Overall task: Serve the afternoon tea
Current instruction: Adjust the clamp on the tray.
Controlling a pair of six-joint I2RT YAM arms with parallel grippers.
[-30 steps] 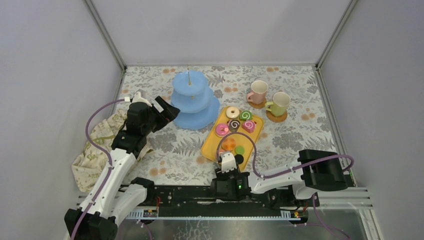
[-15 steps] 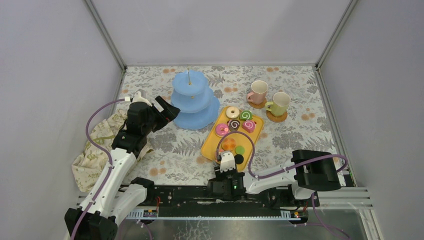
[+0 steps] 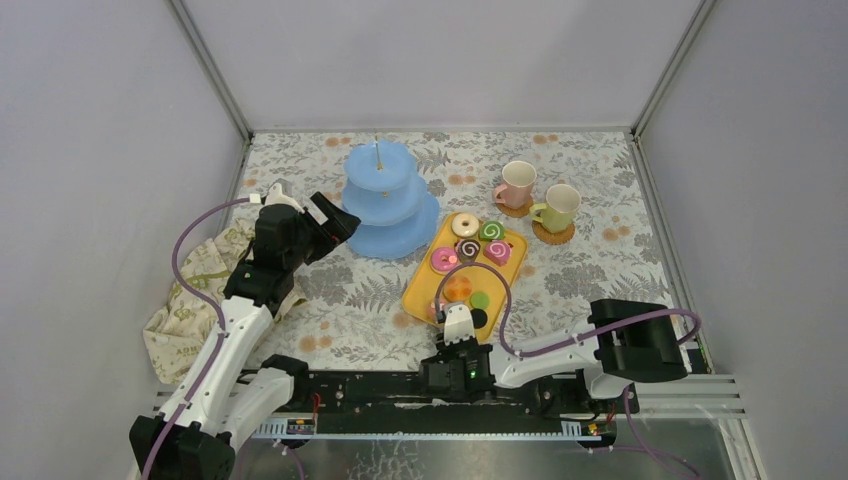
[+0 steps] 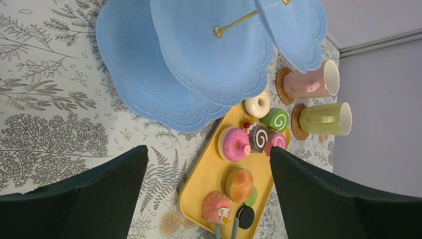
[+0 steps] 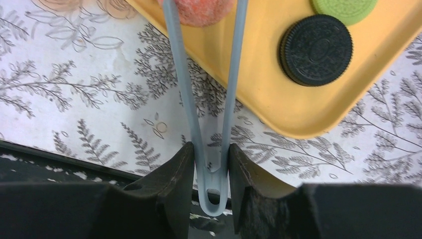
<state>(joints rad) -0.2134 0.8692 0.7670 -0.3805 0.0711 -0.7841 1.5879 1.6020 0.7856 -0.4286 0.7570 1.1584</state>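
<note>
The right gripper (image 5: pixel 209 159) is clenched on the hinge end of the grey-blue tongs (image 5: pixel 186 99), one finger pressing on each side. The tongs point toward 12 o'clock, and their two arms touch the coral pastry (image 5: pixel 204 10) on its left and its right side. In the top view this pastry (image 3: pixel 440 307) lies in the corner of the yellow tray (image 3: pixel 415 290) at about 7 o'clock, the corner nearest to the arm bases. Just beside it, at 3 o'clock, a black cookie (image 5: pixel 316 50) lies flat on the tray, and a green cookie (image 5: pixel 343 5) lies at 1 o'clock from the black one.

The left gripper (image 3: pixel 325 225) is released, with its jaws wide apart and nothing between them. It hangs above the flowered tablecloth (image 3: pixel 600 270), at 8 o'clock from the light-blue stand (image 3: pixel 390 195), near it but apart. All three tiers of the stand are bare. The stand is at 10 o'clock from the tray.

The far half of the tray carries a pink doughnut (image 4: pixel 235 144), a brown roll (image 4: pixel 259 138), a green roll (image 4: pixel 275 119), a white doughnut (image 4: pixel 258 104) and a pink roll (image 4: pixel 239 183).

At 1 o'clock from the tray, the pink mug (image 3: pixel 516 184) and the pale green mug (image 3: pixel 559 207) stand upright, each one on a woven coaster. A beige cloth (image 3: pixel 190 300) lies at the table's left edge.
</note>
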